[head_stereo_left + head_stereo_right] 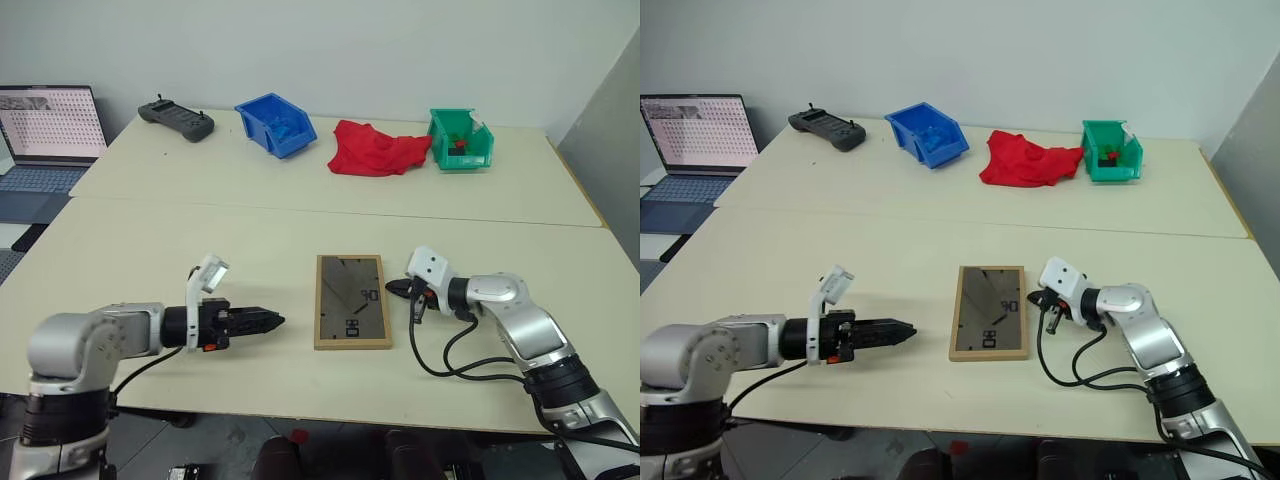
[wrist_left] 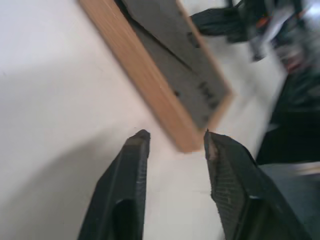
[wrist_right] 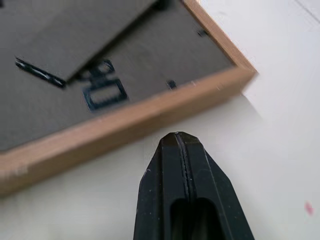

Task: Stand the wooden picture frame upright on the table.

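A plain white wall (image 1: 400,50) runs behind a second counter (image 1: 560,190) pushed against the near one. A grey panel (image 1: 612,150) stands at the right, and an open laptop (image 1: 45,135) sits far left.

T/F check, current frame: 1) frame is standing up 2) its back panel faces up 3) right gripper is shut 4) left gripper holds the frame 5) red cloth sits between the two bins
1) False: the picture frame lies flat on the table.
2) True.
3) True: the right gripper is shut, just off the frame's edge.
4) False: the left gripper is open, holding nothing.
5) True: red cloth, blue bin, green bin.
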`<state>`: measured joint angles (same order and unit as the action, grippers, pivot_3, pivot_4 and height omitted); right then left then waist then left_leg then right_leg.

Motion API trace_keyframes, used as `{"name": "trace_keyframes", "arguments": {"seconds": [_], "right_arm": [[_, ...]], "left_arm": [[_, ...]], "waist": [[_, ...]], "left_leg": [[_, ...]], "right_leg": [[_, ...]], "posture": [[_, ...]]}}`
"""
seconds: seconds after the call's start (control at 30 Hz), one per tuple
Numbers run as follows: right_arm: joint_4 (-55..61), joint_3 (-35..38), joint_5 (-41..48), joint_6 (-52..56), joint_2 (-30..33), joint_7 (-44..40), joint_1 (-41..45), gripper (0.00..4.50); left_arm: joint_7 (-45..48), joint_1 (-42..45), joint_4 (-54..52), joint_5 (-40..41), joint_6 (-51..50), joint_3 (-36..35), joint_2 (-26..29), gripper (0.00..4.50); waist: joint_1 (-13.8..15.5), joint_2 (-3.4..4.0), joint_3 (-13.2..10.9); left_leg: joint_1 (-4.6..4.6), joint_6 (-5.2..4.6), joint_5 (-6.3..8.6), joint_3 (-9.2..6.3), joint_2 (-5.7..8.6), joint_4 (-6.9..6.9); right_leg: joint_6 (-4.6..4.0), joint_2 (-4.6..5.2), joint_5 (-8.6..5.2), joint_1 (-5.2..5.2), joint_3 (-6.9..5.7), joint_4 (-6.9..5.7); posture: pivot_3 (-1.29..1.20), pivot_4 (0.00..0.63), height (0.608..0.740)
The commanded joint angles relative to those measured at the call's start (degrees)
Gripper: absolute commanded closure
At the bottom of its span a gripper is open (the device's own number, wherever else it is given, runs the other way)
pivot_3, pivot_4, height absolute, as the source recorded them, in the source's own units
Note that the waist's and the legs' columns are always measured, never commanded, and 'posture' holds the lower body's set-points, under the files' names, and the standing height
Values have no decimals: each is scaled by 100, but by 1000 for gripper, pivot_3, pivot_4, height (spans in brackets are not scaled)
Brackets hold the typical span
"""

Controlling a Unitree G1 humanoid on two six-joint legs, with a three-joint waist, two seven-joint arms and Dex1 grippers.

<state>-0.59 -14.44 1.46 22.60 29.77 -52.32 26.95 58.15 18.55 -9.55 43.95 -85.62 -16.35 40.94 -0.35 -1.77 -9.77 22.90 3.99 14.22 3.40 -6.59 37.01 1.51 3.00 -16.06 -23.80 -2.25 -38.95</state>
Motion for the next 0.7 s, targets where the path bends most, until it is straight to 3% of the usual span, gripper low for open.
{"name": "trace_keyframes", "arguments": {"seconds": [0.03, 0.3, 0.5, 0.7], "right_arm": [[167, -57, 52, -188, 3, -85, -37, 4500], [453, -408, -29, -38, -232, 40, -183, 4500], [555, -524, -53, 241, -652, 307, -70, 4500], [583, -562, -86, 306, -707, 397, -87, 4500]], "left_arm": [[-196, 227, 905, 885, -688, -252, -95, 1753], [-761, -84, 1245, 660, -475, 354, -669, 33], [-937, -72, 1547, 374, 138, 889, -1218, 33], [-988, -46, 1727, 159, 703, 1190, -1311, 33]], "waist": [[3, -1, 0], [-69, 1, 2], [-28, 47, 48], [92, 77, 94]], "left_leg": [[-1, 0, 0, 0, 0, 0], [-10, 0, 0, -1, -2, -3], [-30, 1, 0, -4, 5, -1], [-41, 1, 0, -15, 29, 0]], "right_leg": [[0, 0, 0, 0, 0, 0], [-2, -2, 0, 1, 3, -6], [-2, 4, 0, 31, 0, 0], [4, 11, -4, 60, 14, 12]], "posture": [[0, 150, 740], [0, 150, 740], [0, 150, 740], [0, 150, 740]]}}
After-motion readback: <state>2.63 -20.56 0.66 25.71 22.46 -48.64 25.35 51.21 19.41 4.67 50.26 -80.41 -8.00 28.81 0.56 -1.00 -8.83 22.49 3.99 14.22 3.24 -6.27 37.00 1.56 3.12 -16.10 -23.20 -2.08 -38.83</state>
